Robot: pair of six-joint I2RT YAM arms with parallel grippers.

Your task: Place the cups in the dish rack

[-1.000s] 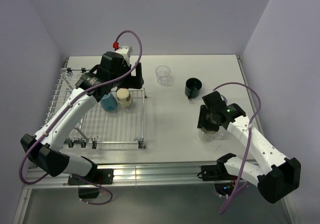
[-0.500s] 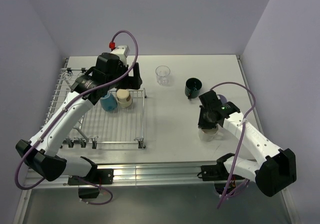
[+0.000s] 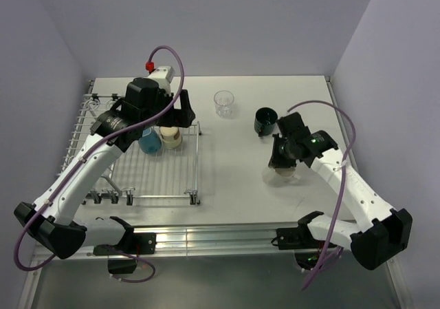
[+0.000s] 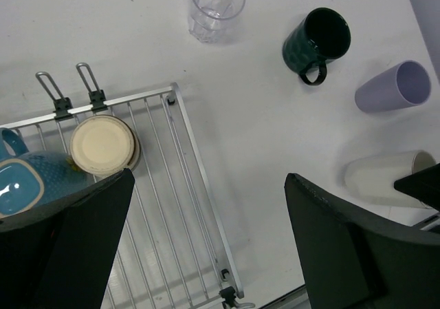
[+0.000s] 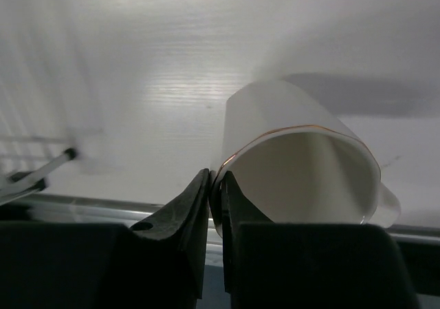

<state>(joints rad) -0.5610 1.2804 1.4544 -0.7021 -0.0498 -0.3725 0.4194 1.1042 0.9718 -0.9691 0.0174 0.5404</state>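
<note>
The right jaws pinch the rim of the white mug (image 5: pixel 302 164), tipped sideways over the counter (image 3: pixel 234 185) well right of the dish rack (image 3: pixel 165 178), where the left jaws hang wide open.

A white table (image 3: pixel 234 185) spreads beneath the left tool (image 4: pixel 206 250) and the right tool (image 5: pixel 214 185). Its matte top shows a faint grain and soft shadows just under the right tool. Pale lilac walls close it in: a back wall (image 3: pixel 227 27) beyond both tools, a left wall (image 3: pixel 34 75) outside the left tool, and a right wall (image 3: pixel 399 75) outside the right tool. A silver rail (image 3: pixel 220 235) runs along the table's near edge, on the near side of both tools.
</note>
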